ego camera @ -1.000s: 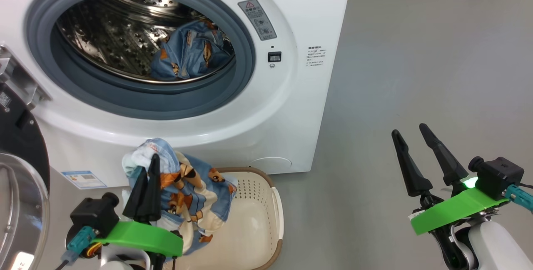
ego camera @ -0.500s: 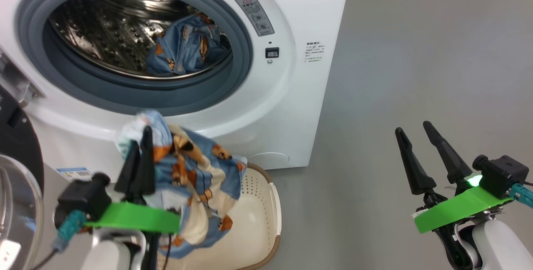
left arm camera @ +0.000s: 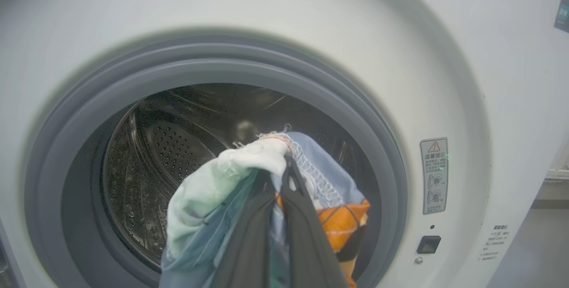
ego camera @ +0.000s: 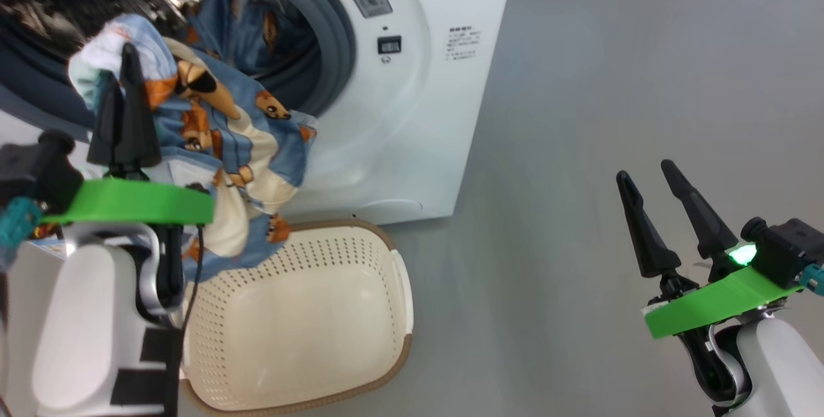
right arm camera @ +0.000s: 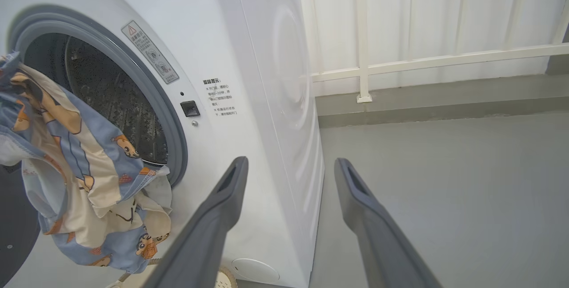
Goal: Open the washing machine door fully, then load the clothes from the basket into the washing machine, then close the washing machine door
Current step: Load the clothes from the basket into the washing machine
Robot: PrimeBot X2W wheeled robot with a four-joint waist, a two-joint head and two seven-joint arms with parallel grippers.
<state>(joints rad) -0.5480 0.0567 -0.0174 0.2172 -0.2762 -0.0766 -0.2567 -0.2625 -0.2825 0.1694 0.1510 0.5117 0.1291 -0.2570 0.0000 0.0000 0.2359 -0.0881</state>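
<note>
Nearby, basket (ego camera: 360, 246) beneath hanging clothes (ego camera: 232, 147), grey floor (ego camera: 566, 179), white railing (right arm camera: 422, 61)

Laundry corner — a white front-loading washing machine (ego camera: 412, 114) on bare grey floor (ego camera: 611, 82), white railing (right arm camera: 444, 60) behind.

1 washing machine (ego camera: 418, 114); 1 basket (ego camera: 400, 314); 2 garments (ego camera: 219, 140) (ego camera: 241, 11); 2 hands (ego camera: 122, 66) (ego camera: 644, 170).

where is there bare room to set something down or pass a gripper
Free: the grey floor between the white washing machine and the open right gripper; the visible bottom of the cream perforated basket. Crowded: the drum mouth, where the shut left gripper holds blue cartoon-print clothes.
</note>
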